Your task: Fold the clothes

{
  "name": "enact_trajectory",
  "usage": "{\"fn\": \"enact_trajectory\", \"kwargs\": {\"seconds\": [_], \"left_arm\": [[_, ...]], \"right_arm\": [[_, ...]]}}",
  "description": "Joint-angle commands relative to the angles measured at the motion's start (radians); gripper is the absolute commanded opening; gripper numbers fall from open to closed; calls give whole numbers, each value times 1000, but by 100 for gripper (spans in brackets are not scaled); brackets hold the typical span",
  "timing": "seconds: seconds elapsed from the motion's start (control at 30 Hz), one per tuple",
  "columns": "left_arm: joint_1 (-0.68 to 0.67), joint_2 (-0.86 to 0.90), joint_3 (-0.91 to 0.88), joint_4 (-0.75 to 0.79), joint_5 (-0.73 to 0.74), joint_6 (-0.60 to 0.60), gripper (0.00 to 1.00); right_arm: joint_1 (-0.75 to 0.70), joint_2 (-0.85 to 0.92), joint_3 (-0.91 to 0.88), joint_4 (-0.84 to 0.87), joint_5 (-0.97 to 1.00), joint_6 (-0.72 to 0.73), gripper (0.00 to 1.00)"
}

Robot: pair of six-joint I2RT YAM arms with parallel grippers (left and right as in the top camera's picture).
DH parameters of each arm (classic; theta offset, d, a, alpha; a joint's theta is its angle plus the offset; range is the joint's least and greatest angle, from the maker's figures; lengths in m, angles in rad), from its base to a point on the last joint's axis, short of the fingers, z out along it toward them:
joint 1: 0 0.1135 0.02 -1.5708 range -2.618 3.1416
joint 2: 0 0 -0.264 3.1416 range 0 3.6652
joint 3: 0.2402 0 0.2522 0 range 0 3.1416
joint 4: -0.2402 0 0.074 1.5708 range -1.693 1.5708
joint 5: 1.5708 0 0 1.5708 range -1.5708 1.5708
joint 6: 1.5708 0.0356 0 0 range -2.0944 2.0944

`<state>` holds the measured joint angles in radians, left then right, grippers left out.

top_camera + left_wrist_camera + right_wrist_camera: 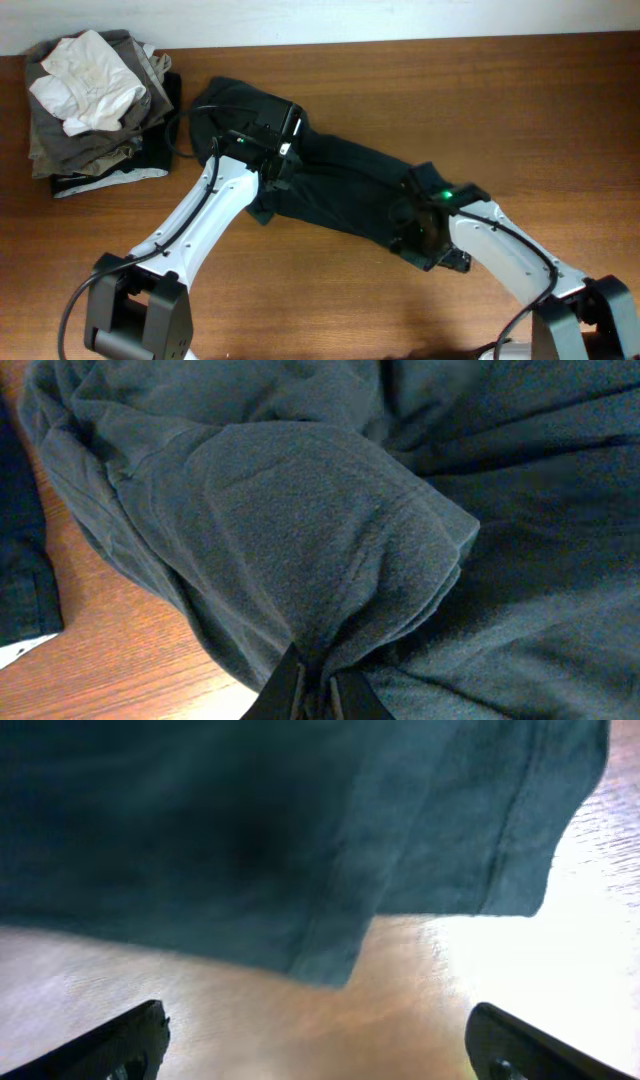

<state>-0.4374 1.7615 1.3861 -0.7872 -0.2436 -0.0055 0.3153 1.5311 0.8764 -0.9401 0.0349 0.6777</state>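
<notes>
Garment point(345, 185) sprawls dark across the table point(500, 90), folding barely begun: left gripper point(315, 685) pinches a bunched fold tight, right gripper point(315, 1025) hangs wide apart, empty, above the hem. Most folding is left; pile point(95, 100) sits in the corner.

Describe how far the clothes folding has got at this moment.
Done: a stack of clothes sits at far left, though its white top piece looks crumpled. In hand: the left tool pinches the dark teal garment; the right tool is open by its hem. Left: that garment is not yet folded flat.
</notes>
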Motion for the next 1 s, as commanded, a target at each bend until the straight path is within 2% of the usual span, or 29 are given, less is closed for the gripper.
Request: {"fn": "enact_trajectory", "kwargs": {"seconds": [0.0,0.13,0.37,0.5,0.63,0.73,0.77,0.83,0.9,0.93,0.97], "left_arm": [[-3,-10,9,-4,5,-10,8],[-3,-10,9,-2,13,-10,8],[-3,-10,9,-2,19,-10,8],[-3,-10,9,-2,19,-10,9],[-3,-10,9,-2,19,-10,9],[-3,-10,9,-2,19,-10,8],[-3,-10,9,-3,19,-10,9],[-3,-10,9,-3,19,-10,9],[-3,-10,9,-3,19,-10,9],[-3,-10,9,-3,19,-10,9],[-3,-10,9,-3,19,-10,9]], "right_arm": [[-94,2,-64,42,15,33,81],[-133,2,-109,142,-118,-64,83],[-130,2,-124,169,-140,-64,83],[-130,2,-169,207,-168,-60,80],[-130,2,-174,209,-179,-59,63],[-130,8,-174,214,-178,-55,60],[-130,14,-174,220,-178,-55,54],[-130,37,-174,229,-179,-45,52],[-130,56,-174,235,-184,-44,44],[-130,63,-174,238,-186,-44,37],[-130,68,-174,238,-186,-40,25]]}}
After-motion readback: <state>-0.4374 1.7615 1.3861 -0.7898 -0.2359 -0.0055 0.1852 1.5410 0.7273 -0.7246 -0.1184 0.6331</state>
